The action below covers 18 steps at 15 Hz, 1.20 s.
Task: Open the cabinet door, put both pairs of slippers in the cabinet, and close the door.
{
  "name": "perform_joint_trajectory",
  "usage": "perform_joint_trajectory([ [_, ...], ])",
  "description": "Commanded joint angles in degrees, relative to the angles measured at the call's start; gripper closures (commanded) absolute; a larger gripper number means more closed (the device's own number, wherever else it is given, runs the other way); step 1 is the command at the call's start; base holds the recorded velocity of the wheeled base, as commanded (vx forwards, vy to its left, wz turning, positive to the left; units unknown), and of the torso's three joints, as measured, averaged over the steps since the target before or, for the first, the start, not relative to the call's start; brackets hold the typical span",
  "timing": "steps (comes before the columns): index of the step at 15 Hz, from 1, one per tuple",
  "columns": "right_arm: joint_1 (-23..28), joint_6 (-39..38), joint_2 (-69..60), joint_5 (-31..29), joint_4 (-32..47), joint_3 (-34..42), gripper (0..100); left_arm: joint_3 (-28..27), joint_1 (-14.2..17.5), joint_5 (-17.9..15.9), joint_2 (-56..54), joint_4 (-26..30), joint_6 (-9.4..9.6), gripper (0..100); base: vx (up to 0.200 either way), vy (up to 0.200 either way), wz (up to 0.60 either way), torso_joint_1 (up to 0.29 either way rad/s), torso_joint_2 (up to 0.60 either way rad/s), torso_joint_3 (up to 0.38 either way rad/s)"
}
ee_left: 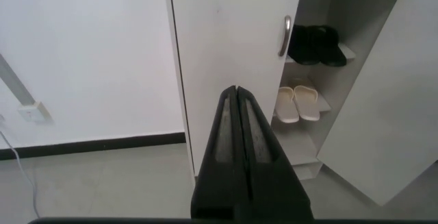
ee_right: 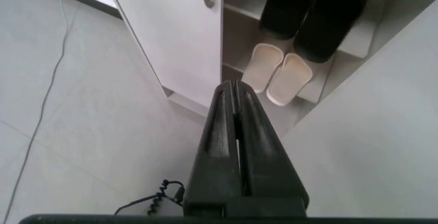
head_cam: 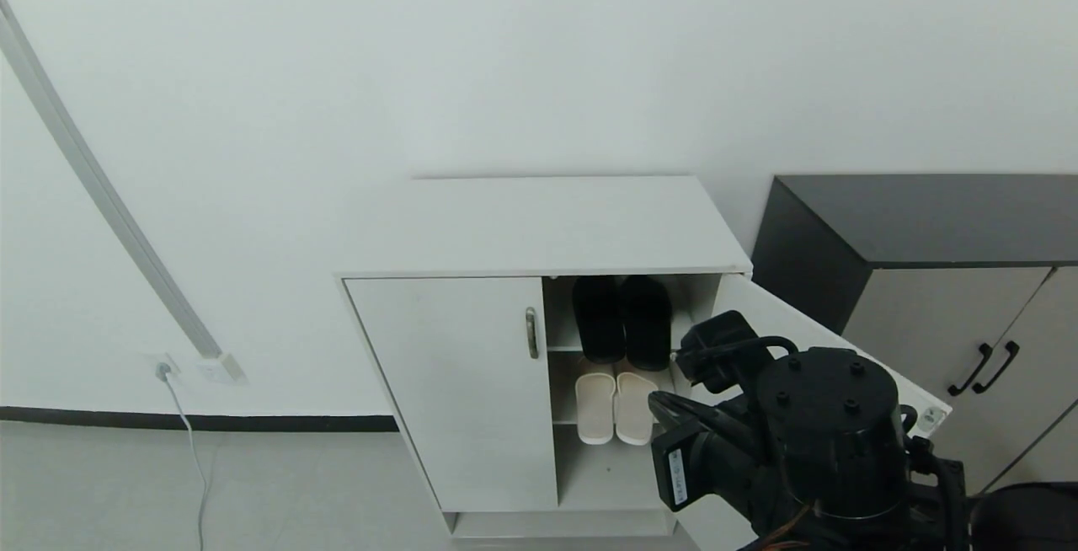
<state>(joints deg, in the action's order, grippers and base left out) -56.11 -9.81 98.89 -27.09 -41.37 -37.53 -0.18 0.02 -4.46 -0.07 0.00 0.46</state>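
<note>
The white cabinet has its left door closed and its right door swung open. A black pair of slippers lies on the upper shelf, and a cream pair on the shelf below. My left gripper is shut and holds nothing; it hangs in front of the closed door, well back from it. My right gripper is also shut and holds nothing, above the floor before the cream slippers and beside the open door.
A dark grey cabinet stands close to the right of the open door. A wall socket with a cable hanging to the floor is at the left. Bare floor stretches left of the cabinet.
</note>
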Motion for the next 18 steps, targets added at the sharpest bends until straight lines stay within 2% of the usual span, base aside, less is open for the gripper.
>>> perform_joint_trajectory([
  [1,0.0,0.0,0.1,0.0,0.0,0.0,100,0.0,0.0,0.0,0.1,0.0,-0.02,100,0.000,0.000,0.00,0.251,-0.58,-0.325],
  [9,0.6,0.0,-0.2,0.0,-0.1,0.4,100,0.0,0.0,0.0,0.1,0.0,-0.11,100,0.000,0.000,0.00,0.225,-0.49,-0.270],
  [18,0.8,0.0,0.1,0.0,-0.1,0.6,100,0.0,0.0,0.1,0.1,0.0,-0.29,100,0.000,0.000,0.00,0.010,-0.02,-0.009],
])
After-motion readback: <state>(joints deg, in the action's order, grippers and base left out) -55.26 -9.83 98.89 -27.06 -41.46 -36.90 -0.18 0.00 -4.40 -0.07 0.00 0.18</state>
